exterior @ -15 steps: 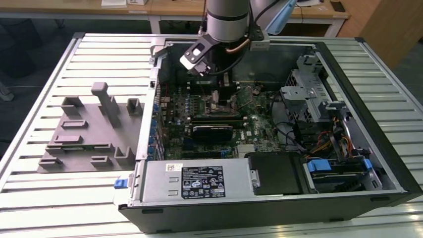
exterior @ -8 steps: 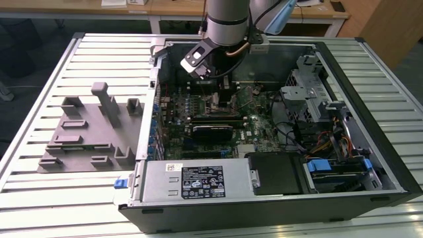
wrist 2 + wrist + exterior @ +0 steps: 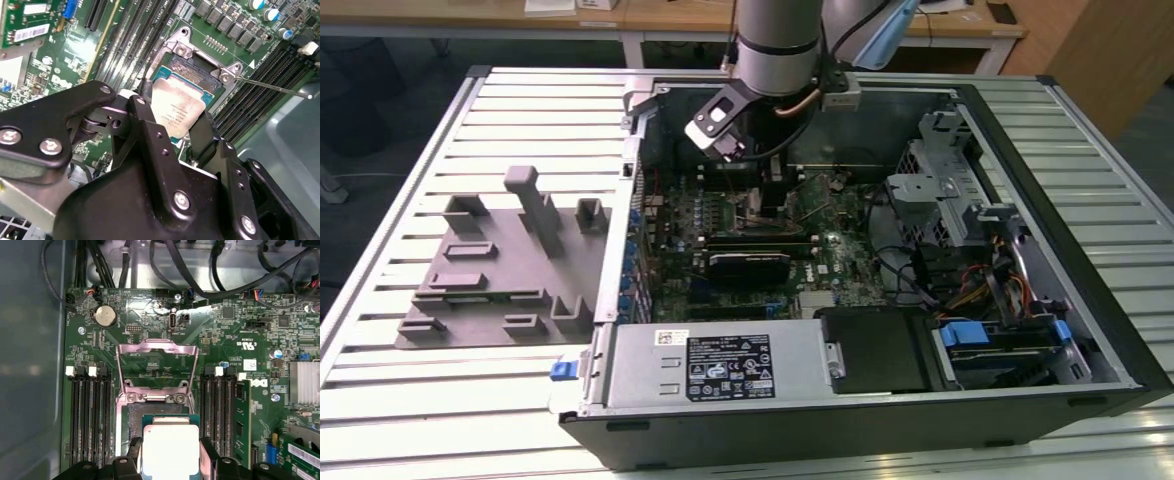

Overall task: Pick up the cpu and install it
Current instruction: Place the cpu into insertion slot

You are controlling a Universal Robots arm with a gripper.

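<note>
The cpu (image 3: 170, 449), a flat square chip with a shiny silver top and a green rim, sits between my two black fingers in both wrist views. My gripper (image 3: 177, 131) is shut on the cpu (image 3: 181, 111), one finger against each of two opposite edges. It hangs just over the dark metal-framed socket (image 3: 150, 412) on the green motherboard, slightly tilted. The socket's load plate (image 3: 156, 360) is flipped up and open, and its thin lever (image 3: 272, 86) sticks out to the side. In the exterior view my gripper (image 3: 774, 200) reaches down into the open computer case.
Memory slots (image 3: 87, 415) flank the socket on both sides. A coin battery (image 3: 105, 316), cables (image 3: 210, 270) and a silver chipset block (image 3: 303, 382) lie nearby. A grey fixture tray (image 3: 494, 270) lies on the slatted table at the exterior view's left. The power supply (image 3: 707, 365) fills the case's front.
</note>
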